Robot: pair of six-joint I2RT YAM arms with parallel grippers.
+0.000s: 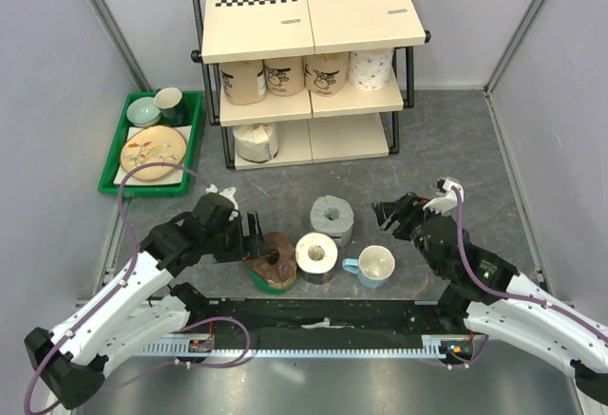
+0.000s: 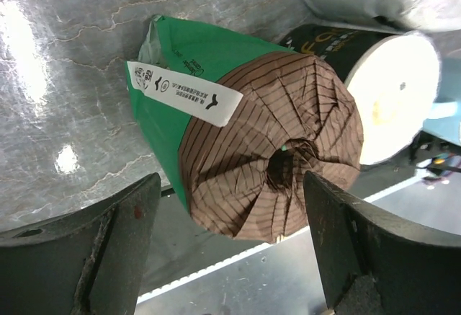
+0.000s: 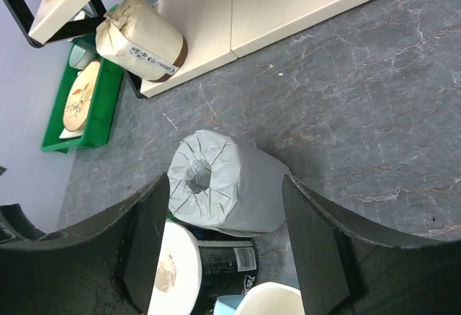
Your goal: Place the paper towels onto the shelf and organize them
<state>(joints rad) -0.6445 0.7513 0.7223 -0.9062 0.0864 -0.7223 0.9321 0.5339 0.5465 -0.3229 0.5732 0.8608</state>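
While left gripper [image 2: 230, 192] and right gripper [image 3: 225, 185] both gape wide, pale walls [image 1: 57, 102] enclose the grey marbled table [image 1: 456, 140].

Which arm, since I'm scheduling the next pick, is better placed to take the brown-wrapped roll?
Left, probably. Its open tool frames the brown-wrapped roll close up. The right tool is aimed at the grey roll instead.
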